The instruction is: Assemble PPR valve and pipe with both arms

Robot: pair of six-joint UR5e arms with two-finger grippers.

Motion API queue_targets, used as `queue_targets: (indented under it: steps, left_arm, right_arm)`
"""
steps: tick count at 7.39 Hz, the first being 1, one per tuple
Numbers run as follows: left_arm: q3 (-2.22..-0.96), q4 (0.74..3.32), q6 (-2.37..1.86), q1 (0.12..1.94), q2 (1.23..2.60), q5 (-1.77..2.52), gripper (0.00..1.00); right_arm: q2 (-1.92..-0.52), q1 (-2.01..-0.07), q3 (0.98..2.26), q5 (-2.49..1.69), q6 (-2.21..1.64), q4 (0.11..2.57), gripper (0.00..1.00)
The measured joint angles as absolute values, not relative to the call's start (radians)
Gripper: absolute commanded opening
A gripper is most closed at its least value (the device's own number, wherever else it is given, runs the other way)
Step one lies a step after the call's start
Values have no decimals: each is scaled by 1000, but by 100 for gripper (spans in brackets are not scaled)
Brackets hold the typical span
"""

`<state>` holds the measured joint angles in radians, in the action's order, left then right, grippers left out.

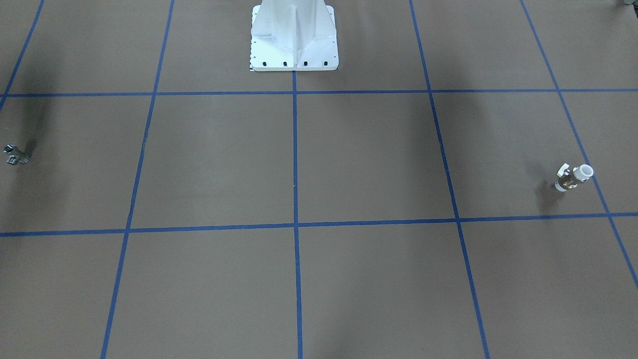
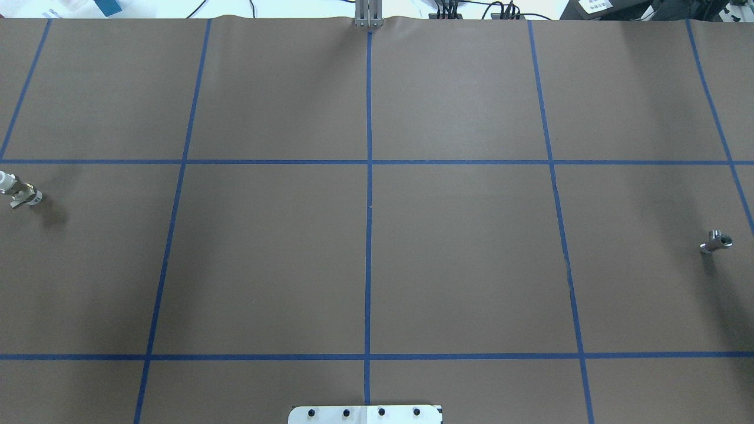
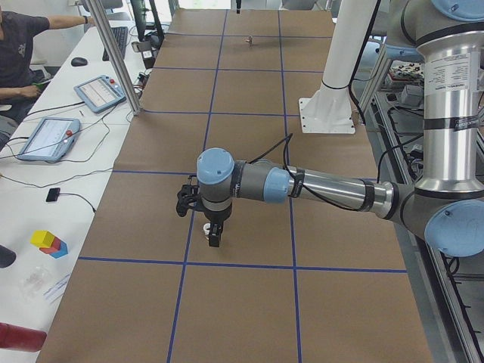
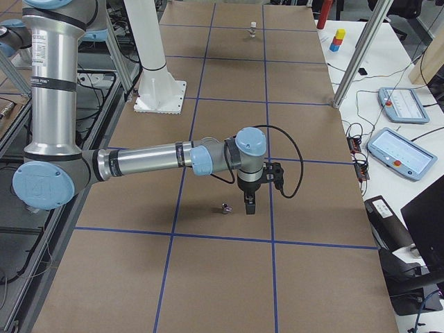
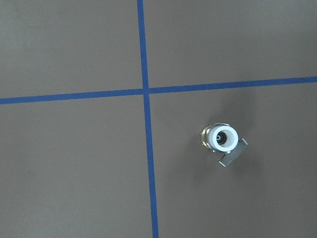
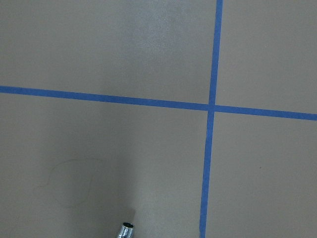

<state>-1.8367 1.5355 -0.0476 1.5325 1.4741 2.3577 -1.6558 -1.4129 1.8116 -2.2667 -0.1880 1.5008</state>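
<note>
The PPR valve [image 1: 573,177] stands on the brown table at the robot's far left [image 2: 17,191], white socket end up in the left wrist view [image 5: 223,141]. The silvery-grey pipe [image 1: 15,154] lies at the far right [image 2: 716,241], with only its end showing at the bottom edge of the right wrist view [image 6: 126,230]. My left gripper [image 3: 212,234] hangs right over the valve [image 3: 206,226], partly hiding it. My right gripper [image 4: 250,203] hangs just beside the pipe [image 4: 226,207]. I cannot tell whether either gripper is open or shut. No fingers show in the wrist views.
The white bolted pedestal [image 1: 294,40] stands mid-table on the robot's side. Blue tape lines [image 2: 369,206] grid the brown mat. An operator's bench with tablets [image 3: 98,92], an aluminium post [image 3: 125,60] and coloured blocks [image 3: 48,242] runs along the far edge.
</note>
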Motion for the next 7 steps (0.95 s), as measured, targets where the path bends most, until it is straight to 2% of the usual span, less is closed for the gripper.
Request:
queue_targets:
  steps: [7]
  left_arm:
    - [-1843, 1536, -48, 1531, 1472, 2367, 100]
  right_arm:
    - [-1665, -1413, 1825, -2273, -187, 1493, 100]
